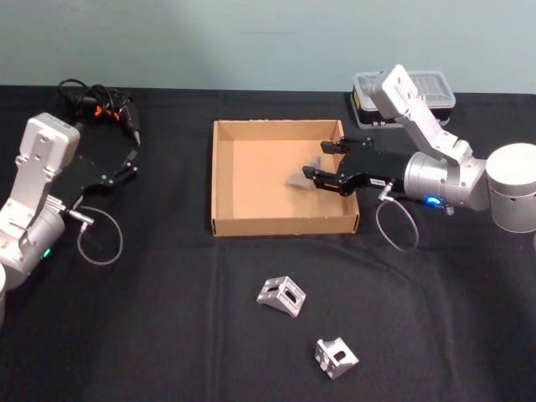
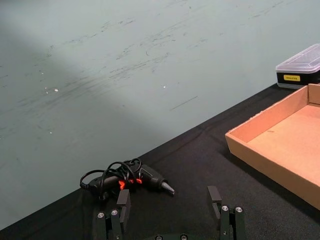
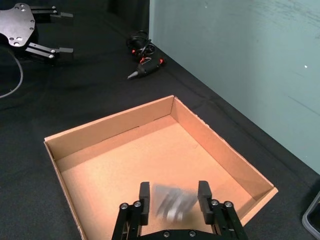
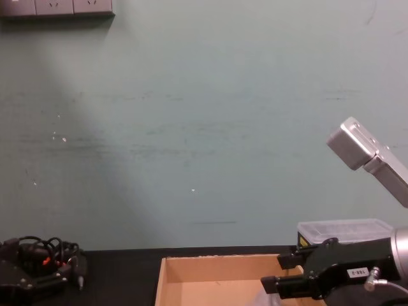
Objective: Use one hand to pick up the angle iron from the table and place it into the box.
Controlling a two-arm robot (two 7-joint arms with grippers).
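A black glue gun [image 1: 126, 115] lies at the far left, its body marked with orange and its nozzle pointing toward the near side. Its black cord [image 1: 84, 92] is bunched in a loose tangle at the gun's rear end, touching it. At the far right sits a small black plastic case [image 1: 442, 94] with a clear lid, closed, and a yellow label [image 2: 291, 78] on the side of its dark base. Behind both rises a pale teal wall [image 4: 191, 127], scuffed with faint streaks. A row of white outlet plates [image 4: 57, 6] is mounted high on its left.

Blurred angle iron [image 3: 172, 206] above tan box [image 3: 115, 160]
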